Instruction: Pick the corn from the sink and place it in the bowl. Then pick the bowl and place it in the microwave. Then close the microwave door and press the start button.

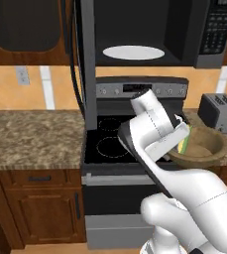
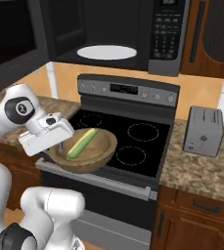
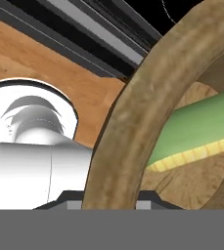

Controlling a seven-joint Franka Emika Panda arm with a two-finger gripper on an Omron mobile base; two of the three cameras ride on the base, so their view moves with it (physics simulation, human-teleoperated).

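Mid bowl-carry: two-finger gripper [image 2: 62,148] clamped on round tan-brown wooden bowl [image 2: 91,156] holding yellow-green corn cob [image 2: 82,142], over the black glass stove's [image 2: 133,141] front edge, next needing a lift into the open black-and-steel microwave [image 2: 113,34].

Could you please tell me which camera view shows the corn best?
The right base view: the whole corn lies unobstructed in the bowl. The left base view shows a sliver beside the arm; the hand view shows a close-up part.

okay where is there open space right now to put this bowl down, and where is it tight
Free: the glass plate inside the open microwave; the stove burners behind the bowl; the counter left of the stove. Tight: the right counter by the toaster. The gripper holds the bowl's rim, corn inside.
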